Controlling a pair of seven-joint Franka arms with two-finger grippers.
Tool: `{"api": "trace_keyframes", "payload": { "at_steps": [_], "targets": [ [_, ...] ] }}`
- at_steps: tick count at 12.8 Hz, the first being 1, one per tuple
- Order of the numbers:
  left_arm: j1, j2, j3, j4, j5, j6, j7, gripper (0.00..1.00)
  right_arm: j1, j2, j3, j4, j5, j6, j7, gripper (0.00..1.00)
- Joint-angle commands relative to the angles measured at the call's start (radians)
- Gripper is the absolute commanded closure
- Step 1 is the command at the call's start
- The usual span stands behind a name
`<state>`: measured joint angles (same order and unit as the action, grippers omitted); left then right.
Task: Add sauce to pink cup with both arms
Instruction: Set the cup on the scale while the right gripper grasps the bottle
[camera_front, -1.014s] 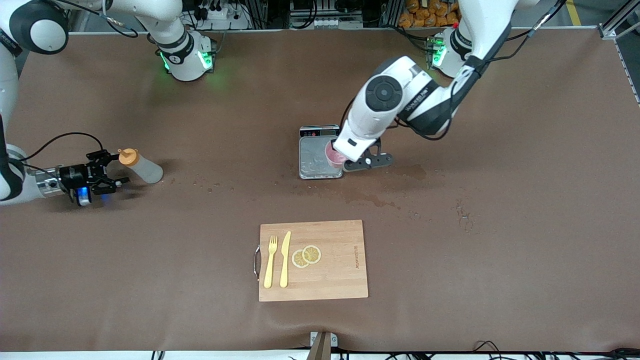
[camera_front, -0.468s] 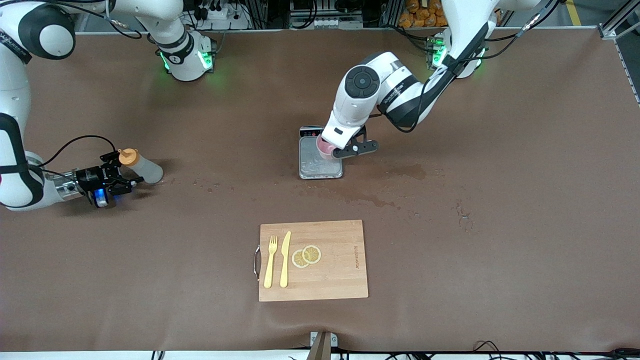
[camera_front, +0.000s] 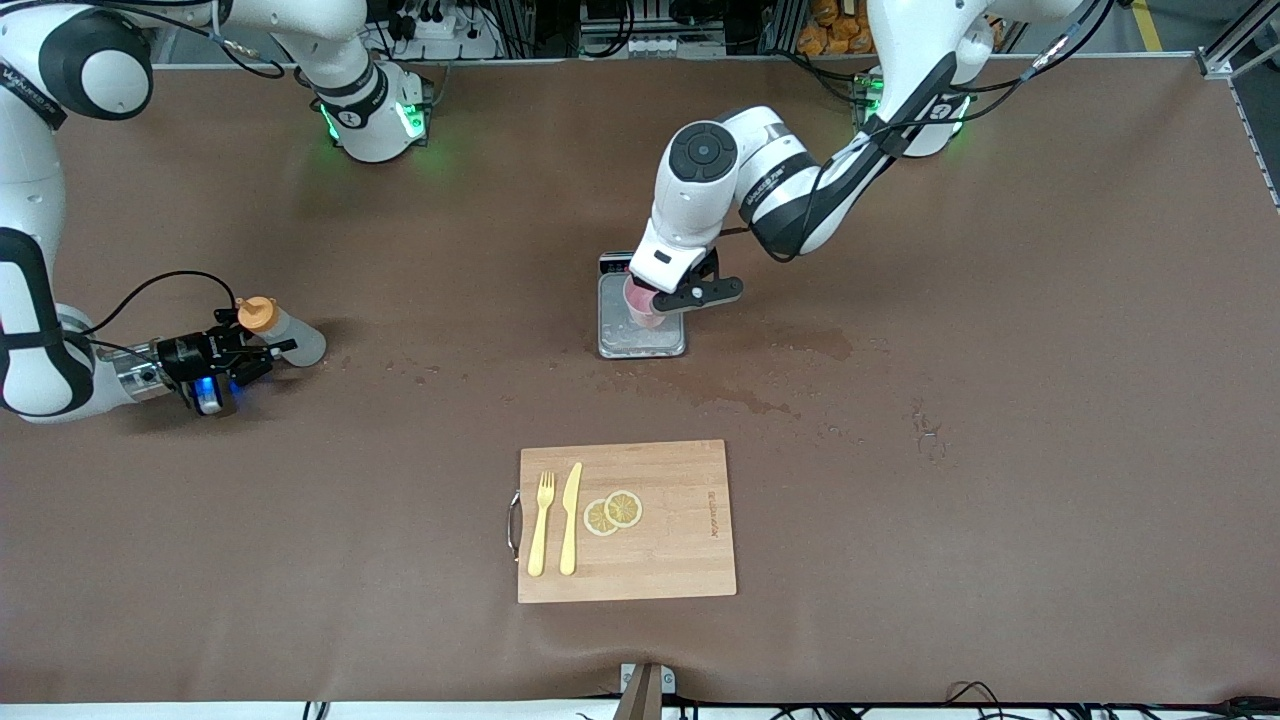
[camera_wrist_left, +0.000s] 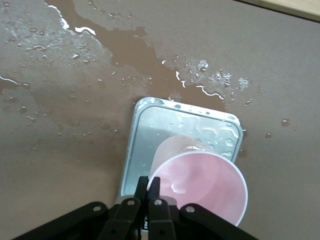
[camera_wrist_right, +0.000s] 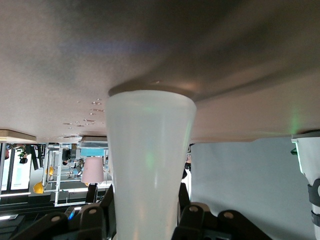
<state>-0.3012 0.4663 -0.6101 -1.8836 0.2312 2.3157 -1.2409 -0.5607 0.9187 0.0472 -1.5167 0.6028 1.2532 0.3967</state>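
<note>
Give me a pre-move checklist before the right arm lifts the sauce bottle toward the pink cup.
1. Right gripper closed around sauce bottle: not yet, fingers flank its body.
2. Orange cap on bottle: ok.
3. Left gripper pinching pink cup rim: ok.
4. Cup over the metal scale tray: ok.
5. Cup resting on tray or lifted: cannot tell.
6. Cup upright, mouth open: ok.

Pink cup (camera_front: 642, 308) upright; sauce (camera_front: 283, 334) upright

The pink cup (camera_front: 640, 305) is held over the scale (camera_front: 640, 345), with the cutting board (camera_front: 680, 560) nearer the front camera.
</note>
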Motion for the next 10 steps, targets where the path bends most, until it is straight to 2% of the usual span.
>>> {"api": "trace_keyframes", "payload": {
  "at_steps": [1,4,7,10],
  "targets": [
    [-0.016,0.012,0.004,0.003,0.065,0.028,-0.051,1.0,0.021,-0.027,-0.003,0.059,-0.001,-0.075,0.092,0.67],
    [-0.024,0.041,0.004,0.004,0.125,0.04,-0.104,1.0,0.042,-0.032,0.003,0.131,0.006,-0.172,0.229,0.63],
    [-0.027,0.061,0.006,0.009,0.126,0.06,-0.111,1.0,0.093,-0.069,0.003,0.133,0.005,-0.198,0.281,0.54],
    [-0.027,0.067,0.006,0.008,0.126,0.062,-0.112,1.0,0.116,-0.125,0.031,0.135,0.008,-0.204,0.437,0.5]
  ]
}}
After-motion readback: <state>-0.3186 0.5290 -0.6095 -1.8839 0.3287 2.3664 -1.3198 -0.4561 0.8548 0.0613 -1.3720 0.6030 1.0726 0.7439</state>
